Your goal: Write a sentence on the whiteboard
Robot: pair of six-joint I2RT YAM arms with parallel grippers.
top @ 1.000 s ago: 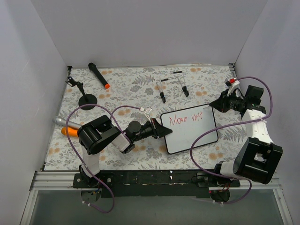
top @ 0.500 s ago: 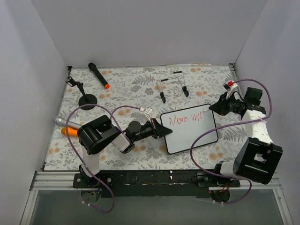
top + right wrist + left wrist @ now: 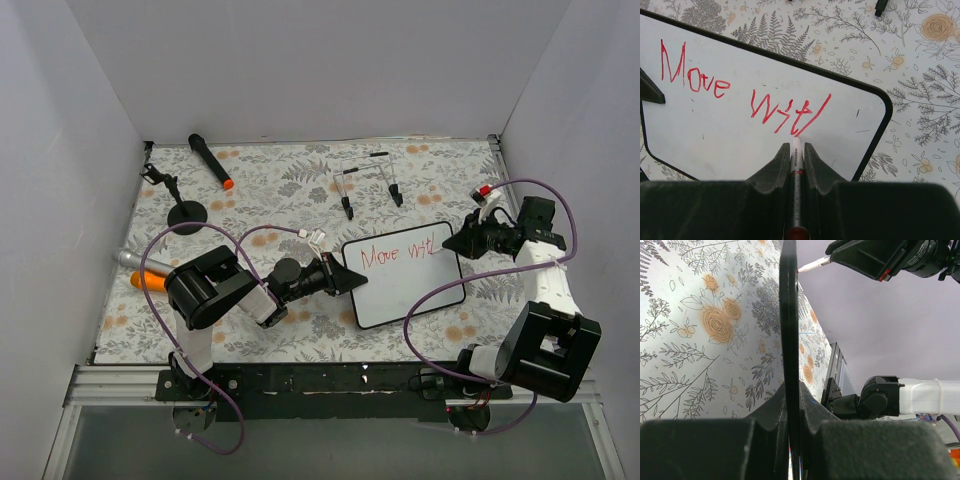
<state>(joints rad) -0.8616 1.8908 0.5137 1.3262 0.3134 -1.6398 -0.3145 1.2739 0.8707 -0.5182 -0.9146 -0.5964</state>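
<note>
Red sentence (image 3: 398, 253) being written on the whiteboard (image 3: 412, 295), with both claws clenched.
From above, the left claw (image 3: 352, 281) is pinching the whiteboard's edge, and the right claw (image 3: 450, 243) is gripping a marker (image 3: 796, 172) over the opposite side. In the left wrist view, the black frame is standing edge-on between the clamped fingers. In the right wrist view, the marker tip is sitting just ahead of the fingers, at the foot of the last stroke after "Move wit".
</note>
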